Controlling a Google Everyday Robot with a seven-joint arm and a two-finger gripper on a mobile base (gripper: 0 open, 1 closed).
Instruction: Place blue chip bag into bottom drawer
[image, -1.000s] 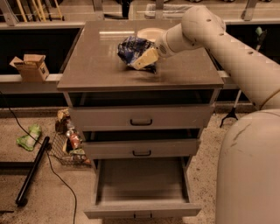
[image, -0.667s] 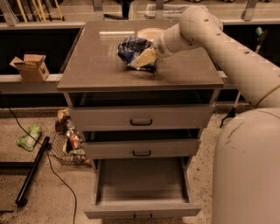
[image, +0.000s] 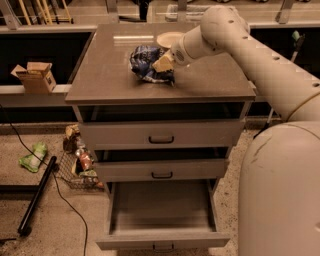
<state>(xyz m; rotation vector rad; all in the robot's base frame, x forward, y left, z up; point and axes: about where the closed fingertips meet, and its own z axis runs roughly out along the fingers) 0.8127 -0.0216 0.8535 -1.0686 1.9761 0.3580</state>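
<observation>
The blue chip bag (image: 146, 63) lies crumpled on the grey cabinet top (image: 110, 75), near its middle. My gripper (image: 163, 64) is down at the bag's right side and touches it, with the arm reaching in from the right. The bag rests on the top and is not lifted. The bottom drawer (image: 160, 241) is pulled out at the foot of the cabinet, and its grey tray shows nothing inside. The two upper drawers (image: 161, 136) are pushed in.
A cream bowl (image: 168, 38) stands on the top just behind the bag. A cardboard box (image: 36, 76) sits on a ledge at the left. On the floor at the left lie a green packet (image: 32, 156), a wire basket of items (image: 80, 165) and a black pole with a cable (image: 36, 197).
My gripper has shifted slightly left against the bag, and the bag has nudged a little left with it. The drawers have not moved.
</observation>
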